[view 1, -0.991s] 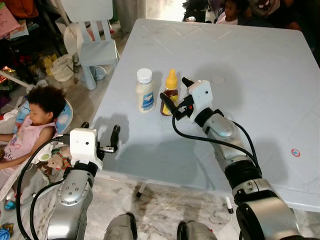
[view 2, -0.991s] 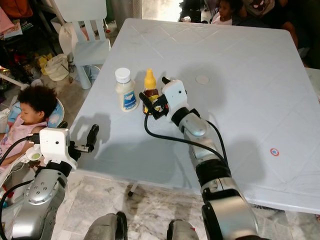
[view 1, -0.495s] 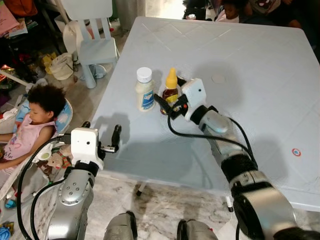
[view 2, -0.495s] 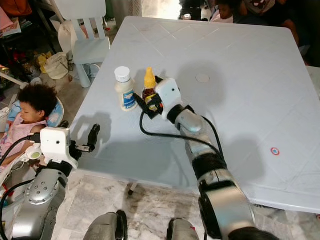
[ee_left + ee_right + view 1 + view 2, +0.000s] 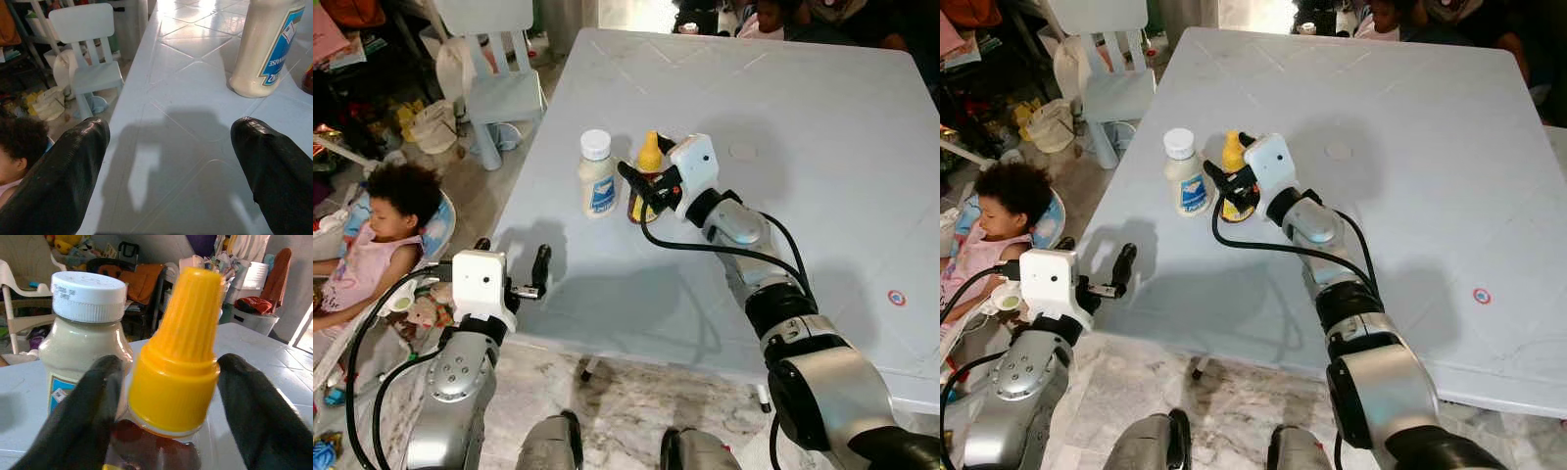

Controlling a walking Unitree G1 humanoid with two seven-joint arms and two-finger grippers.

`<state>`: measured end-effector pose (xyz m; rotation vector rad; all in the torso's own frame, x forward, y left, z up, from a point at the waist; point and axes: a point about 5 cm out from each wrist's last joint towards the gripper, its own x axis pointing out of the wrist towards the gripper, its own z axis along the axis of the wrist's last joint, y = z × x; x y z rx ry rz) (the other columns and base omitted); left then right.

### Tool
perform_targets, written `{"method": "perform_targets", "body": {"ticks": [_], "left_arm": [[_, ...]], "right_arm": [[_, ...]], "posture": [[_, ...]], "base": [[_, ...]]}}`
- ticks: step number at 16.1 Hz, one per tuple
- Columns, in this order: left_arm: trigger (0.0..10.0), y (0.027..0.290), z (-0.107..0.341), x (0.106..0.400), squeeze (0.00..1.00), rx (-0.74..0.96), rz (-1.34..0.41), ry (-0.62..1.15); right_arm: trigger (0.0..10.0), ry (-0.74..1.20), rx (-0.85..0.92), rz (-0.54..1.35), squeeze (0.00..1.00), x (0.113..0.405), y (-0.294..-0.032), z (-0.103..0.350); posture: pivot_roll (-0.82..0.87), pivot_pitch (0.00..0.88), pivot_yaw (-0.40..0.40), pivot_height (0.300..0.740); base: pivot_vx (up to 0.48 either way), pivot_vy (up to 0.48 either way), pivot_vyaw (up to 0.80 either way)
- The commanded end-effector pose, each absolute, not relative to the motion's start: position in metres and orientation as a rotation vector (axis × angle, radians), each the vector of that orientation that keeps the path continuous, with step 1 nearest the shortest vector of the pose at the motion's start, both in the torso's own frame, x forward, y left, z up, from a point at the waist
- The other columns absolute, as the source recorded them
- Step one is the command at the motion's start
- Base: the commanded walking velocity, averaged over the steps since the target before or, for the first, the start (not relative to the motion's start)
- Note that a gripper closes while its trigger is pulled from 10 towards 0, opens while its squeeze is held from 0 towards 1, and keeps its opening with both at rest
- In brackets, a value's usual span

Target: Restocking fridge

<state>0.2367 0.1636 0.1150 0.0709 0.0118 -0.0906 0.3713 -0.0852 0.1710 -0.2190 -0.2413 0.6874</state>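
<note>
The right gripper [image 5: 641,188] has closed in on the yellow-capped sauce bottle [image 5: 648,166] over the last second: earlier it hung just short of the bottle on the near side, and now its two black fingers [image 5: 85,411] stand either side of the bottle's neck, spread a little wider than the cap and seemingly not yet pressing on it. By the look of it, the reach is done and the squeeze comes next, the first step toward carrying the bottle off to the fridge. The sauce bottle stands upright on the pale blue worktop [image 5: 822,127], just beside the white-capped mayonnaise jar [image 5: 596,176] on its left; the gap between the two is slim, so the inner finger is close to the jar and could nudge it. Both stand toward the worktop's left edge, with plenty of bare surface behind and to the right for a lift and swing. The left gripper [image 5: 540,266] hovers at the near left edge of the worktop, fingers [image 5: 63,171] spread wide and empty, facing the jar from some way off. Beyond that edge, on the floor side, a child [image 5: 372,245] sits low in a seat and a small chair [image 5: 499,78] stands further back, so room to the left is tight.
</note>
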Motion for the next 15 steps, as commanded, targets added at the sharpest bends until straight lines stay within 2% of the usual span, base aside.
{"method": "perform_targets", "body": {"ticks": [1, 12, 15], "left_arm": [[10.0, 0.165, 0.118, 0.235, 0.00, 0.082, -0.087, 0.008], [10.0, 0.165, 0.118, 0.237, 0.00, 0.082, -0.083, 0.006], [10.0, 0.165, 0.116, 0.238, 0.00, 0.077, -0.076, 0.007]], "right_arm": [[0.0, -0.242, -0.204, 0.693, 0.00, 0.372, -0.084, 0.172], [0.0, -0.250, -0.188, 0.686, 0.00, 0.373, -0.085, 0.172], [0.0, -0.245, -0.145, 0.653, 0.00, 0.365, -0.095, 0.165]], "posture": [[0.09, 0.162, 0.020, 0.740], [0.09, 0.153, 0.020, 0.740], [0.09, 0.132, 0.007, 0.740]], "base": [[0.000, 0.000, 0.00], [0.000, 0.000, 0.00], [0.000, 0.000, 0.00]]}}
